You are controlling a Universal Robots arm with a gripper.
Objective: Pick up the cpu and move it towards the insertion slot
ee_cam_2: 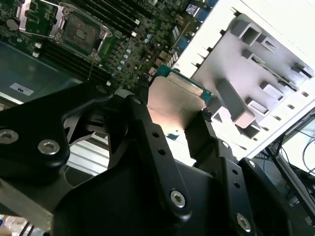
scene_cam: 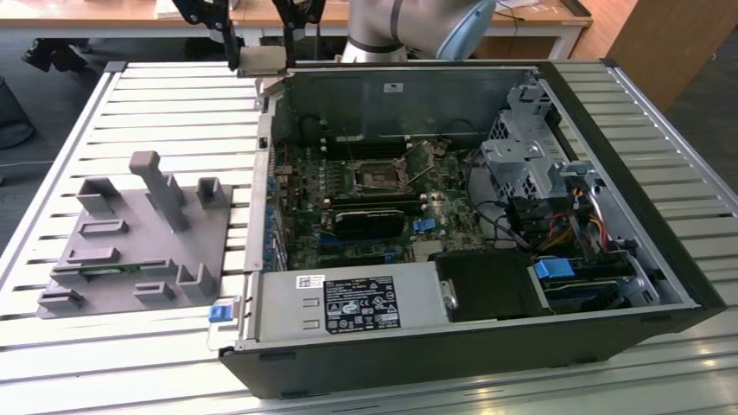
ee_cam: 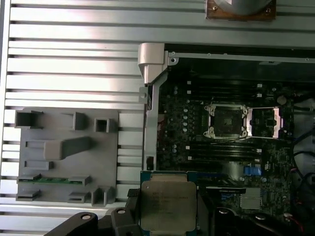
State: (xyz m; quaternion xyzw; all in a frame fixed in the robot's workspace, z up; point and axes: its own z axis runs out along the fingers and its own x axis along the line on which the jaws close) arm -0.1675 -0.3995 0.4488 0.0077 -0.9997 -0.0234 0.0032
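Observation:
My gripper (scene_cam: 261, 50) is shut on the cpu (scene_cam: 263, 60), a flat square chip with a silvery top and green rim. It hangs in the air over the far corner of the open computer case (scene_cam: 461, 354), on the exterior view's left. Black fingers (ee_cam_2: 142, 128) clamp two opposite edges of the cpu (ee_cam_2: 172, 101) in the second wrist view. The first wrist view has the cpu (ee_cam: 167, 204) and gripper (ee_cam: 167, 209) over the case wall. The insertion slot (ee_cam: 226, 120), a metal-framed socket with a dark centre, lies open on the motherboard, apart from the chip. It also appears as the insertion slot (scene_cam: 375, 175) and the insertion slot (ee_cam_2: 81, 27).
A grey plastic fixture (scene_cam: 138, 242) with upright posts and recesses sits on the slatted table (scene_cam: 116, 363) beside the case, holding a green circuit strip (ee_cam: 51, 179). Inside the case are a power supply (scene_cam: 346, 307), drive cages (scene_cam: 531, 164) and cables.

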